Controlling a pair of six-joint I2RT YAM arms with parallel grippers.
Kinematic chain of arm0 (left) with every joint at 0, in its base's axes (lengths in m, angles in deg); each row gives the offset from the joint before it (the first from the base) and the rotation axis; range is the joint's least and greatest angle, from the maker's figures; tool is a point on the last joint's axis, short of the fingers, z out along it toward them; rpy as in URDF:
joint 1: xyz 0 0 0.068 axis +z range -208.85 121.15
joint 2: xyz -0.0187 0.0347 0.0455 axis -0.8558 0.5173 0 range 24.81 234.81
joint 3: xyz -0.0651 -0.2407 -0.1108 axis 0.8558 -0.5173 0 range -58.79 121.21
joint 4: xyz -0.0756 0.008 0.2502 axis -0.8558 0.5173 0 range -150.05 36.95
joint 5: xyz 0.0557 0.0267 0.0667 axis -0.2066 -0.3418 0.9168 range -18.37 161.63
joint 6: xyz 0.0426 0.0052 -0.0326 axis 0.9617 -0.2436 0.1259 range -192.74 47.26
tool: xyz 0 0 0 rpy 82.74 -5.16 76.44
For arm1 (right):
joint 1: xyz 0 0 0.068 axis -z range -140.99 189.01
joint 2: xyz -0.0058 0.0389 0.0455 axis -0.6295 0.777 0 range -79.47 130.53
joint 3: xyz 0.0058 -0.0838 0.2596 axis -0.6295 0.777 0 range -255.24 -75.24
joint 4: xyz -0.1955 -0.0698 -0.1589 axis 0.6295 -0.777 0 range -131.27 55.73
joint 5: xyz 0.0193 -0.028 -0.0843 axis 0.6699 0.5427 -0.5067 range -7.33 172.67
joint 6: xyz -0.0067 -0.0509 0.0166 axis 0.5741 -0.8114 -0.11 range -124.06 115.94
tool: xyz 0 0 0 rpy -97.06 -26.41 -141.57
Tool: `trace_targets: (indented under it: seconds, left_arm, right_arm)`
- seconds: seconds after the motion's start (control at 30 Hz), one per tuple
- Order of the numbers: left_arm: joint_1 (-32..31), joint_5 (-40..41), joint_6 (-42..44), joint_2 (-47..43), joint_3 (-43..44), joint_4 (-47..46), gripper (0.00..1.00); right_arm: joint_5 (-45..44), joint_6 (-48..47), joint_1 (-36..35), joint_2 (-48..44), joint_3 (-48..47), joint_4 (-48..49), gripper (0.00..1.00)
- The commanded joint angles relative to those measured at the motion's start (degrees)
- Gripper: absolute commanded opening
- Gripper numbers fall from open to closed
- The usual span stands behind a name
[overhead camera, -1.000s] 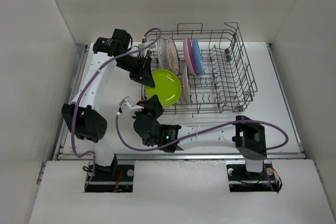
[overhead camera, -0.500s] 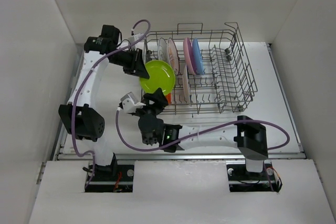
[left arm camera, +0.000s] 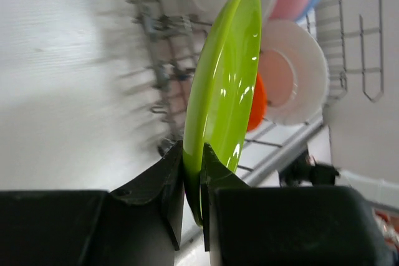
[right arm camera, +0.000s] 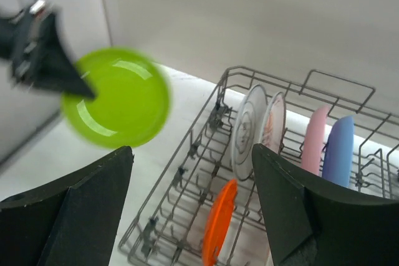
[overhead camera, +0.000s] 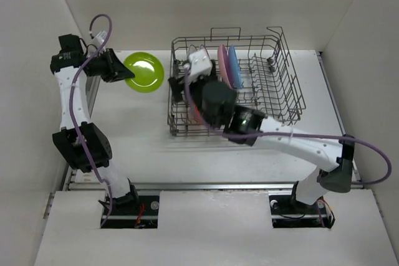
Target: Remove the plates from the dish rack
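Left arm is stretched up along the far-left side of the counter [overhead camera: 143, 135]. Left tool [left arm camera: 192, 165] is pinched narrow on the lime green plate [overhead camera: 143, 71], one dark finger on each face and the rim seated deep between them. The plate is out of the dish rack [overhead camera: 277, 95], held in the air off the rack's left end, near the wire but apart from it. From above its face is turned upward. The left wrist view shows it edge-on, and the rack behind it is blurred.

Right arm lies across the front of the rack, its wrist over the rack's left half. Right tool [right arm camera: 192, 154] is spread wide with nothing between the fingers; it looks down on the rack's left end.

Plates in the rack, all on edge between the tines:
- orange plate [right arm camera: 218, 223], nearest the front, leaning a little.
- two white patterned plates [right arm camera: 248, 130], side by side in the back row, left.
- pink plate [right arm camera: 313, 138], next along to the right.
- blue plate [right arm camera: 340, 147], just beside the pink one; whether they touch, I cannot tell.

The right half of the rack shows bare tines. A purple cable [overhead camera: 103, 29] loops above the left wrist.
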Motion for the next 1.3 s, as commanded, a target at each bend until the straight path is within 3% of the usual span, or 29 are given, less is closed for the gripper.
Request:
trace_targets:
  seconds: [0.0, 0.13, 0.27, 0.53, 0.67, 0.83, 1.27]
  left_arm:
    - [4.0, 2.2, -2.5, -5.6, -6.3, -6.4, 0.00]
    - [6.7, 9.8, -2.5, -4.8, -15.0, -9.6, 0.00]
    - [7.3, 11.2, 1.5, 2.2, -16.5, -8.8, 0.00]
    - [7.8, 12.8, 1.7, 13.9, -15.3, -10.5, 0.01]
    - [7.8, 13.5, 0.6, 16.2, -15.8, -12.3, 0.30]
    - [7.8, 14.0, 0.1, 16.8, -17.7, -14.9, 0.35]
    - [7.8, 14.5, 0.7, 10.3, -19.3, -14.3, 0.44]
  right_arm:
    - [15.7, 21.8, 7.3, -0.9, -5.6, -20.5, 0.82]
    - [29.8, 32.1, 18.5, 1.4, -11.4, -30.9, 0.82]
    - [36.4, 37.3, 24.9, 1.4, -8.7, -33.7, 0.81]
    - [33.5, 39.6, 28.0, 1.4, -2.0, -38.6, 0.79]
    - [32.7, 41.7, 28.5, 0.9, 2.0, -40.1, 0.78]
    - [32.2, 41.7, 28.5, 0.4, 5.3, -39.0, 0.71]
    - [32.8, 38.4, 28.5, -7.1, 1.9, -38.6, 0.71]
